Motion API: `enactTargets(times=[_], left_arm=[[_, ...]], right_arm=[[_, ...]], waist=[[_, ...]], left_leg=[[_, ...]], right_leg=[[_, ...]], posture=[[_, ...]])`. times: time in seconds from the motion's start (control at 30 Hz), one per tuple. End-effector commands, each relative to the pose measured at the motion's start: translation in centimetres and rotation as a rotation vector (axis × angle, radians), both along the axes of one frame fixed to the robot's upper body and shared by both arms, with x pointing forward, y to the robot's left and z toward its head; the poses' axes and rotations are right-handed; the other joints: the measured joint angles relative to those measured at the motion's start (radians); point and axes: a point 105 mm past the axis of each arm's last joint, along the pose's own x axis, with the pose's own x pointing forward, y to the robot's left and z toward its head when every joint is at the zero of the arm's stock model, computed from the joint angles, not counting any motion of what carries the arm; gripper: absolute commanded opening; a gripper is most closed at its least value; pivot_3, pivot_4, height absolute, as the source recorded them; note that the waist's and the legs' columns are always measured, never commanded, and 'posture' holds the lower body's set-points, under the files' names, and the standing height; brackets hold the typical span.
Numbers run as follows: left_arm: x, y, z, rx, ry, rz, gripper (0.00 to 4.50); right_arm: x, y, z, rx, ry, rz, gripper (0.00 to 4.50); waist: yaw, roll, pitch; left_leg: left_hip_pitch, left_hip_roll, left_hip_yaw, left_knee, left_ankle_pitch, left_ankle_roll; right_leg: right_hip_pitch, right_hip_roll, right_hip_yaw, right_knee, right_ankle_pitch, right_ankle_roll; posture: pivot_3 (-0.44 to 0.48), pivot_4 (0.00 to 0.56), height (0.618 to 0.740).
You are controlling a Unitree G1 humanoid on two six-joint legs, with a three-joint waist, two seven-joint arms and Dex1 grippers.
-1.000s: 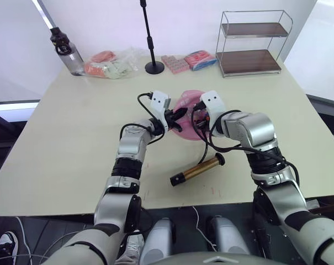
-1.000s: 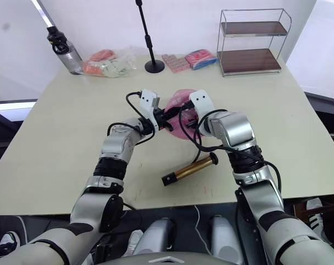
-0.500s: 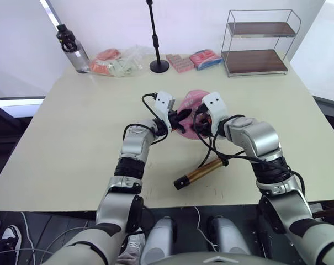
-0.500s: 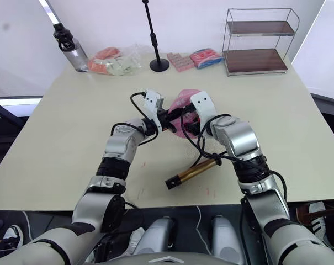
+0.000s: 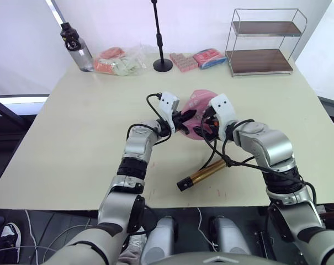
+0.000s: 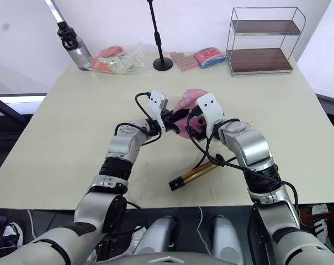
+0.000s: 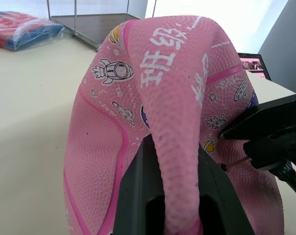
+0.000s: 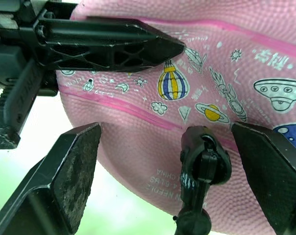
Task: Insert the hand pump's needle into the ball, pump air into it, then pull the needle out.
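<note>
The left gripper (image 7: 179,205) is squeezed tight on a fold of the squashed pink ball (image 7: 177,93); the right gripper (image 8: 182,176) has its fingers (image 8: 72,171) spread wide, with the needle's black fitting (image 8: 202,166) between them, touching the ball; the ball is held up off the table (image 5: 73,121); the gold hand pump (image 5: 202,174) lies near the ball, on the robot's side.

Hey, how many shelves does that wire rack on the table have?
2. The rack stands at the table's far right corner: an upper wooden shelf and a lower one just above the tabletop. Both look bare.
</note>
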Motion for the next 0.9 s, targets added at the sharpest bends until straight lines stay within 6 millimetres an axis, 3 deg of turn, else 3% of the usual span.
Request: enactTargets(times=[0.03,0.37,0.4,0.43,0.53,0.9], left_arm=[[-0.9,-0.9,-3.3,0.05,0.111,-0.039,0.0],[-0.8,-0.8,-3.5,0.049,0.113,-0.034,0.0],[-0.8,-0.8,-3.5,0.049,0.113,-0.034,0.0],[-0.8,-0.8,-3.5,0.049,0.113,-0.033,0.0],[-0.8,-0.8,-3.5,0.049,0.114,-0.033,0.0],[-0.8,-0.8,-3.5,0.05,0.113,-0.034,0.0]], right_arm=[[0.0,-1.4,2.7,0.028,-0.092,-0.037,4.43],[-0.6,-2.4,2.9,0.037,-0.048,-0.068,4.43],[-0.7,-2.4,2.8,0.038,-0.04,-0.074,3.84],[-0.7,-2.5,2.7,0.038,-0.035,-0.08,3.64],[-0.8,-2.6,2.5,0.023,-0.028,-0.092,2.36],[-0.6,-2.5,2.1,0.041,0.018,-0.121,2.36]], waist=[[0.001,0.0,0.0],[0.005,0.0,0.0],[0.005,0.0,0.0],[0.006,0.0,0.0],[0.006,0.0,0.0],[0.005,0.0,0.0]], left_leg=[[0.0,-0.001,0.0,0.0,0.0,0.0],[0.0,-0.002,-0.001,0.0,0.0,0.0],[0.0,-0.002,-0.001,0.0,0.0,0.0],[0.0,-0.002,-0.001,0.0,0.0,0.0],[0.0,-0.002,-0.001,0.0,0.0,0.0],[0.0,-0.002,-0.001,0.0,0.0,0.0]], right_leg=[[0.0,-0.001,0.0,0.0,0.0,0.001],[0.001,-0.001,-0.001,0.0,-0.001,0.001],[0.001,-0.002,-0.001,0.0,-0.001,0.001],[0.001,-0.001,-0.001,0.0,-0.001,0.001],[0.001,-0.001,-0.001,0.0,-0.001,0.001],[0.001,-0.001,-0.001,0.001,-0.001,0.001]], posture=[[0.0,0.15,0.74],[0.0,0.15,0.74],[0.0,0.15,0.74],[0.0,0.15,0.74],[0.0,0.15,0.74],[0.0,0.15,0.74]])
